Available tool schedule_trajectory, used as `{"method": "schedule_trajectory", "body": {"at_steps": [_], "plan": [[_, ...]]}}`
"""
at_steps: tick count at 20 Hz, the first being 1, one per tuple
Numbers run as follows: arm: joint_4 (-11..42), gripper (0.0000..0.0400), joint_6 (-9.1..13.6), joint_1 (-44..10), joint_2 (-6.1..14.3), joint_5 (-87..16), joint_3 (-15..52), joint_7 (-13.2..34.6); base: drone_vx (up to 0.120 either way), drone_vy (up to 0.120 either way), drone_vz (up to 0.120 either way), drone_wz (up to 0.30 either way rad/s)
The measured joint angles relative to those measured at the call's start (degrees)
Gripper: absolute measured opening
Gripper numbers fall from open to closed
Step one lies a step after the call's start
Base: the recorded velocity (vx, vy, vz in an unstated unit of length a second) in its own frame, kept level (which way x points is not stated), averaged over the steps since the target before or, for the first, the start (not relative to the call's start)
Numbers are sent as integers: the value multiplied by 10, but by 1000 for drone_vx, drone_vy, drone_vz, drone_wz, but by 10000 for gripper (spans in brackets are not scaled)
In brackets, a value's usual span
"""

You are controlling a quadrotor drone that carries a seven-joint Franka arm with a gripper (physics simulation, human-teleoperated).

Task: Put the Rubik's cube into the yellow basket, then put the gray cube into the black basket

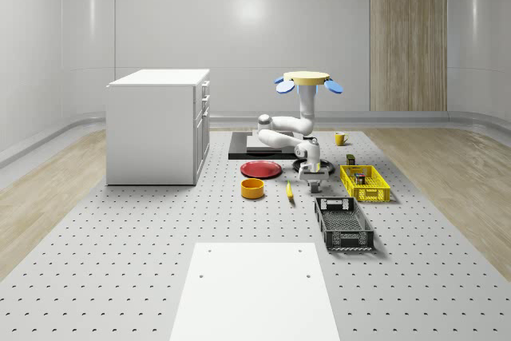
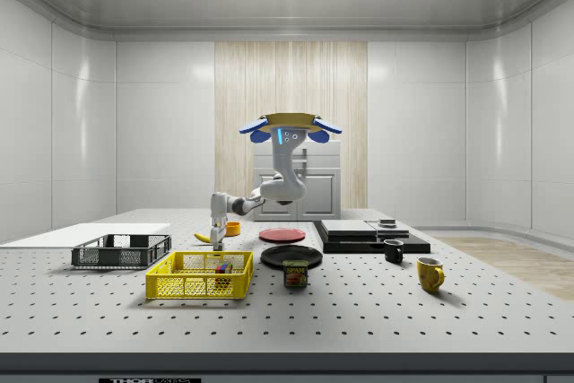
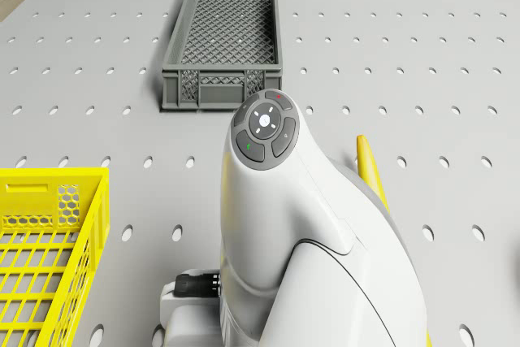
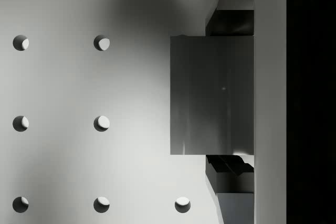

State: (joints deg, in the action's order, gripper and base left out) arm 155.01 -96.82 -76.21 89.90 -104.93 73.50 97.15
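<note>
Gray cube [image 4: 211, 95] clamped between pincer [image 1: 312, 184] fingers; drone [image 1: 307, 81] hovers beside two baskets: yellow [image 1: 365, 183], black [image 1: 343, 224].

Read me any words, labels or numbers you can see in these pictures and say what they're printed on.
"SPAM": on the small can standing on the table beside the yellow basket in the side view; blurred, so this reading is unsure.
White lettering on a dark strip at the table's front edge, side view: too small to read.
Nothing else carries readable text.

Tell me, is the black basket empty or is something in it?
Empty: the drone view shows the black basket's bare mesh floor, with nothing in it.
</note>
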Motion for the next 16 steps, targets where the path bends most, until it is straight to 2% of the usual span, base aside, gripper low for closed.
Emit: {"method": "schedule_trajectory", "body": {"at_steps": [6,16], "plan": [[0,257,0,0,0,0,0,0,0,0,0,0],[0,251,1,0,0,0,1,-1,0,0,0,0]]}}
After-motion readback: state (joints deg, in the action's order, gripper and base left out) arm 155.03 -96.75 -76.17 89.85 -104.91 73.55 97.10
